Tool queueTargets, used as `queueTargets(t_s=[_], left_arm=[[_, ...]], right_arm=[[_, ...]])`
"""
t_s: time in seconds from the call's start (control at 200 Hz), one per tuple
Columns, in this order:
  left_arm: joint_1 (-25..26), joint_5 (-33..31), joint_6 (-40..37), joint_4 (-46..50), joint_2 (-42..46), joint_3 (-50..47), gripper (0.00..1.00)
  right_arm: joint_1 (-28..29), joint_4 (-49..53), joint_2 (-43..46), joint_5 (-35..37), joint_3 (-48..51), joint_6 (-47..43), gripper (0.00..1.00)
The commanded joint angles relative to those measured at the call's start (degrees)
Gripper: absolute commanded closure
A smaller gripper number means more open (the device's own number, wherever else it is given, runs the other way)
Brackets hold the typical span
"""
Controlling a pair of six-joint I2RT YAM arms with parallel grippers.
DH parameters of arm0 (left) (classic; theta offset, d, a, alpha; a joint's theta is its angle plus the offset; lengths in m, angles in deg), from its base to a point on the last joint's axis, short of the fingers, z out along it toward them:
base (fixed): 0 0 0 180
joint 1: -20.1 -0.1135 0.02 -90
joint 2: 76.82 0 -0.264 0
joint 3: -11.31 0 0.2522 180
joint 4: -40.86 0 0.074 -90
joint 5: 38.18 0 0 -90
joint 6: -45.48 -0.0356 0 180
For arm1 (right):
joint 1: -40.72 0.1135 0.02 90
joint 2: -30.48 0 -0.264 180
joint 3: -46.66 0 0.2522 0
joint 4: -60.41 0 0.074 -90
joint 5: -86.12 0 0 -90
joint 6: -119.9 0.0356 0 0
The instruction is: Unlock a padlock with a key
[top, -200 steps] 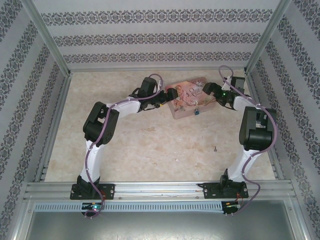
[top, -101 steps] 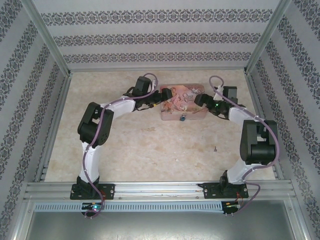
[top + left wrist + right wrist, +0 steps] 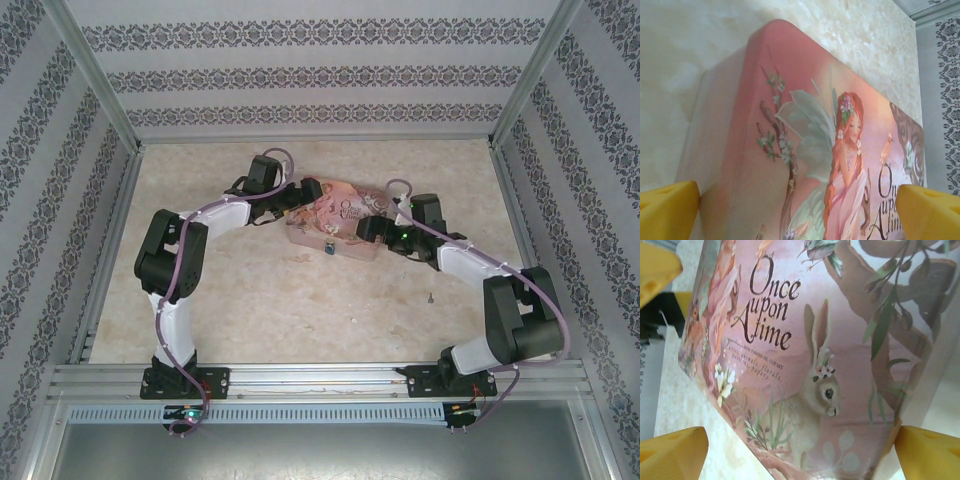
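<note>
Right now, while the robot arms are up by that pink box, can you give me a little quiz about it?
1. Pick one: what sits between the left gripper and the right gripper? A) a pink tin B) a blue bowl C) a green book
2. True or false: the padlock is at the pink tin's near edge.
3. Fill the gap: the writing on the pink tin says "Once upon a ____".
Key: 1 A; 2 true; 3 time.
</note>
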Motion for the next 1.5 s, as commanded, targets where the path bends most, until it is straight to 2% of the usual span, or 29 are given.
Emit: queueTargets(t_s=[0.0, 0.23, 0.41, 0.55, 0.63, 0.759, 0.879, 1.064, 1.199, 1.274, 1.369, 1.494], left_arm=[[0.4, 3.1, -0.6, 1.7, 1.9, -0.8, 0.01], [-1.7, 1.9, -1.5, 2.7, 1.7, -1.0, 0.01], [-3.8, 0.6, -2.0, 3.4, 2.7, -1.7, 0.01], [-5.6, -1.6, -3.6, 6.3, 5.3, -1.8, 0.01], [-6.5, -2.8, -4.4, 7.9, 7.9, -2.6, 0.01], [-7.3, -5.9, -7.3, 11.1, 13.8, -5.1, 0.01], [-7.9, -8.9, -8.9, 10.4, 20.9, -10.3, 0.01], [-8.2, -13.6, -12.2, 7.7, 31.2, -18.7, 0.01], [-8.4, -16.6, -15.1, 5.1, 37.6, -24.5, 0.01], [-8.6, -18.3, -16.0, 3.8, 40.3, -27.6, 0.01], [-9.0, -19.5, -17.0, 2.4, 42.6, -30.6, 0.01], [-9.5, -20.2, -17.9, 2.1, 43.8, -32.5, 0.01]], right_arm=[[4.8, -3.5, 1.3, -0.2, 1.3, 2.6, 0.05], [10.2, -3.4, 1.8, 6.6, 2.4, 4.4, 0.05], [11.0, 0.1, 3.4, 11.9, 2.3, 4.6, 0.02], [11.1, 5.0, 8.1, 17.8, 2.6, 4.5, 0.02], [11.1, 9.1, 11.8, 21.2, 2.5, 4.5, 0.02], [10.9, 21.4, 17.7, 28.1, 1.0, 5.3, 0.02], [10.0, 34.3, 22.1, 34.4, -0.2, 7.0, 0.01], [7.2, 45.9, 26.7, 34.9, 0.9, 8.5, 0.02], [2.5, 53.9, 27.4, 34.8, 0.6, 9.2, 0.09], [-2.0, 57.6, 25.8, 33.0, -0.1, 9.6, 0.19], [-6.5, 60.0, 21.1, 30.1, -1.4, 7.8, 0.3], [-7.6, 62.2, 13.7, 31.0, -4.7, 4.2, 0.43]])
